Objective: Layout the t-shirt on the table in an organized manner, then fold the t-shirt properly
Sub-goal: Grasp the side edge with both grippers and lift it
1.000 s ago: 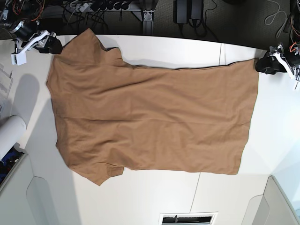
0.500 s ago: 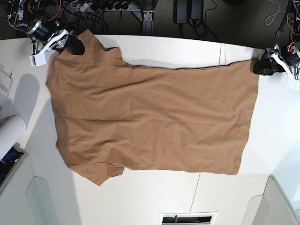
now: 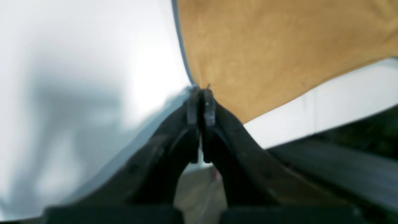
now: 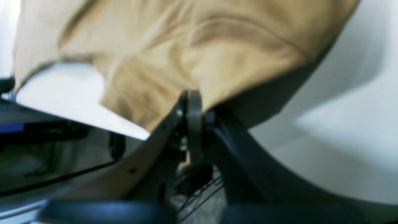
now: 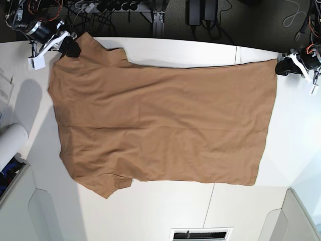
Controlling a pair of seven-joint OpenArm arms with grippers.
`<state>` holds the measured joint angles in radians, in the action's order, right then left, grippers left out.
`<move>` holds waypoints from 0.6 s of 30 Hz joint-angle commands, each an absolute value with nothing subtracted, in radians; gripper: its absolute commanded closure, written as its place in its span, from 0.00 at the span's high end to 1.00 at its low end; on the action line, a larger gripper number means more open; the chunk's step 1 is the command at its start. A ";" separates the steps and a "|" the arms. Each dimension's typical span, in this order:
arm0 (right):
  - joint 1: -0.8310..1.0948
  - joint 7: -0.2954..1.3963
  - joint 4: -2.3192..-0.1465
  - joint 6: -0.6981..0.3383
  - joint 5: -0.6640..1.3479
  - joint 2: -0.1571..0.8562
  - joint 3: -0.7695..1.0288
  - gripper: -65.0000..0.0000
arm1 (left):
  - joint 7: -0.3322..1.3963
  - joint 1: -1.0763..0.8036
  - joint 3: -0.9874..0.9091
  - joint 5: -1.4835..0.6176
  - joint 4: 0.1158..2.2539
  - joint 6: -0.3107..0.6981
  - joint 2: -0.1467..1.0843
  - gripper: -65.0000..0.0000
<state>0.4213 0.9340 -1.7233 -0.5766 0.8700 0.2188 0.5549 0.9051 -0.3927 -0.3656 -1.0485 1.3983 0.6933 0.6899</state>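
The tan t-shirt (image 5: pixel 160 125) lies spread flat on the white table (image 5: pixel 200 206), collar end toward the left in the base view. My left gripper (image 5: pixel 279 68) sits at the far right hem corner. In the left wrist view its jaws (image 3: pixel 201 91) are pressed together on the very tip of the cloth (image 3: pixel 264 46). My right gripper (image 5: pixel 75 48) is at the far left sleeve. The right wrist view shows it (image 4: pixel 192 96) shut, with bunched fabric (image 4: pixel 202 46) pinched at the tips. The collar and tag are hidden.
A white roll (image 5: pixel 10 143) lies at the left edge. Grey-white bins stand at the near left (image 5: pixel 30 211) and near right (image 5: pixel 301 216) corners. Cables (image 5: pixel 115 7) hang beyond the table's far edge. A vent slot (image 5: pixel 200 234) sits at the front.
Both grippers have gone from open to shut on the shirt's far corners. The far edge of the shirt has shifted toward the table's back edge, and the sleeve has been drawn up.
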 commanded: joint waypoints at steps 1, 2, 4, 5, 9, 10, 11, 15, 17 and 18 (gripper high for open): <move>0.420 0.916 -1.752 -0.580 0.898 0.234 0.580 0.00 | 0.891 -0.388 -0.374 -1.079 1.424 0.698 0.726 0.00; 0.413 0.916 -1.760 -0.580 0.899 0.234 0.595 0.00 | 0.891 -0.387 -0.374 -1.085 1.433 0.698 0.736 0.00; 0.393 0.917 -1.767 -0.580 0.898 0.241 0.615 0.00 | 0.890 -0.382 -0.374 -1.084 1.446 0.698 0.753 0.00; 0.379 0.917 -1.768 -0.580 0.898 0.247 0.620 0.00 | 0.886 -0.380 -0.374 -1.084 1.451 0.698 0.763 0.00; 0.322 0.917 -1.767 -0.580 0.893 0.271 0.620 0.00 | 0.859 -0.373 -0.375 -1.084 1.456 0.698 0.785 0.00; 0.308 0.918 -1.767 -0.580 0.893 0.276 0.620 0.00 | 0.861 -0.365 -0.375 -1.083 1.456 0.698 0.785 0.00; 0.294 0.917 -1.767 -0.580 0.893 0.281 0.620 0.00 | 0.860 -0.356 -0.374 -1.082 1.456 0.698 0.785 0.00; 0.240 0.917 -1.767 -0.581 0.881 0.286 0.617 0.00 | 0.814 -0.316 -0.374 -1.066 1.456 0.698 0.783 0.00; 0.215 0.913 -1.765 -0.581 0.870 0.285 0.613 0.00 | 0.778 -0.291 -0.373 -1.030 1.456 0.698 0.778 0.00; 0.202 0.910 -1.763 -0.581 0.870 0.285 0.613 0.00 | 0.762 -0.279 -0.371 -1.013 1.455 0.698 0.778 0.00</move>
<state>0.2100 0.9382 -1.7485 -0.5797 0.8558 0.2687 0.6067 0.7830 -0.2867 -0.3603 -1.0023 1.4437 0.6945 0.7502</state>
